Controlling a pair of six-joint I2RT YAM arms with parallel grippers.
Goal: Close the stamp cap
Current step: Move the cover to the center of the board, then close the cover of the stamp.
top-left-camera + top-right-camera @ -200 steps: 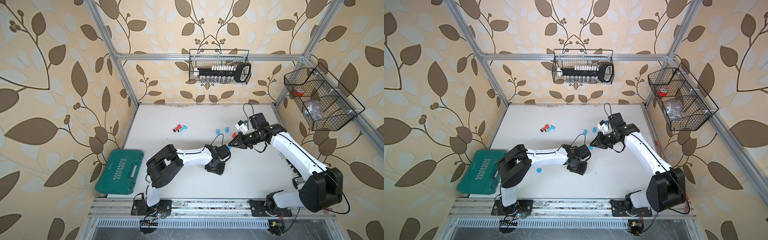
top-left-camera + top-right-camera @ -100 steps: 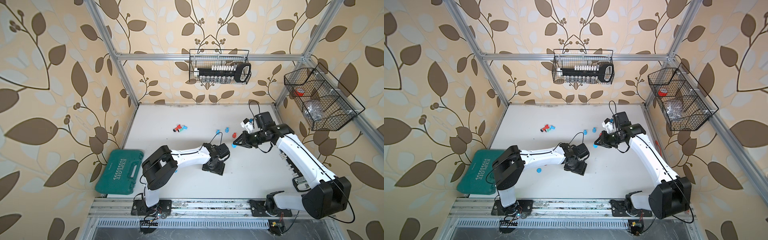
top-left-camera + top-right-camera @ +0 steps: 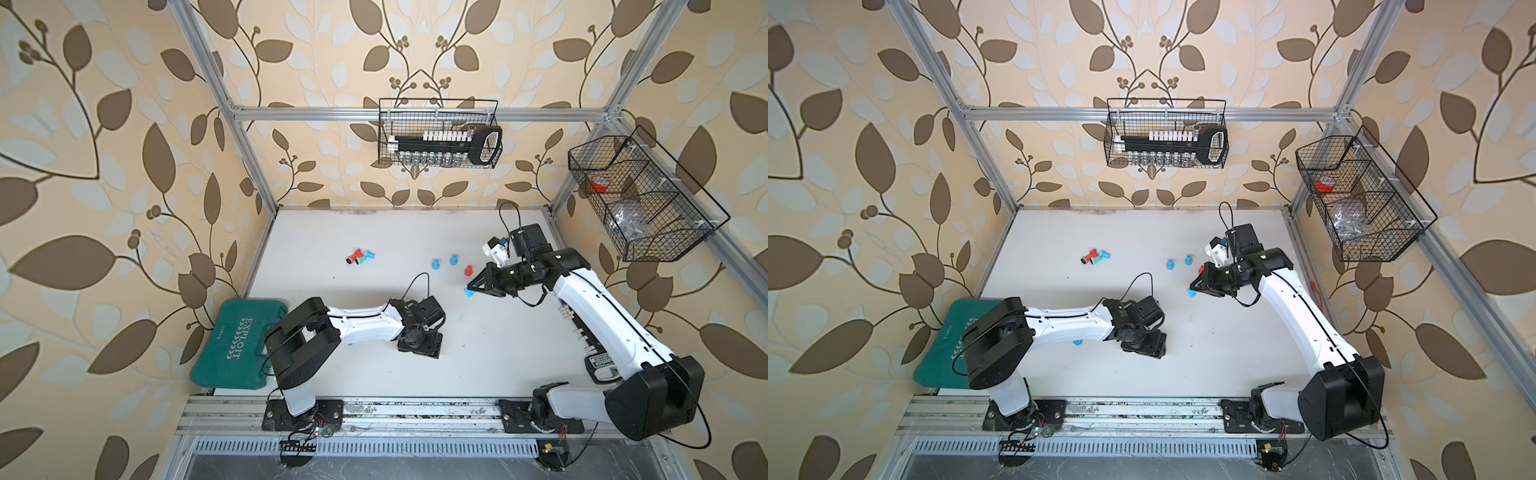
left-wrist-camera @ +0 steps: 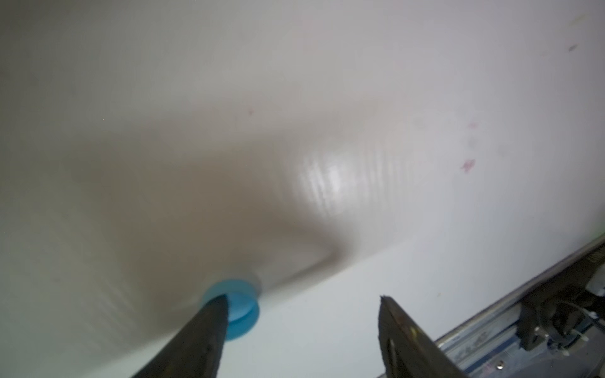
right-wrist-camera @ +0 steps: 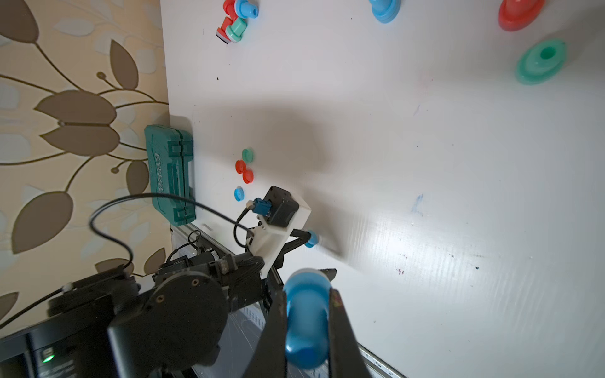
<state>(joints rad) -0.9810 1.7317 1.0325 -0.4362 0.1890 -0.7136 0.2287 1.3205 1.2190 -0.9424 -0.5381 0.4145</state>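
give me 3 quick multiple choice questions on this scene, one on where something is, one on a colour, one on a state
1. Where does the green case lie?
A. between the two arms
B. on the outer side of the left arm
C. beside the right arm

2. What colour is the stamp in the right gripper?
A. blue
B. red
C. green

3. How do the jaws of the left gripper stand?
A. shut on a cap
B. shut on nothing
C. open

Answers:
1 B: both top views show it by that arm's base.
2 A: the right wrist view shows a blue body between the fingers.
3 C: the left wrist view shows them apart, with a blue cap by one.
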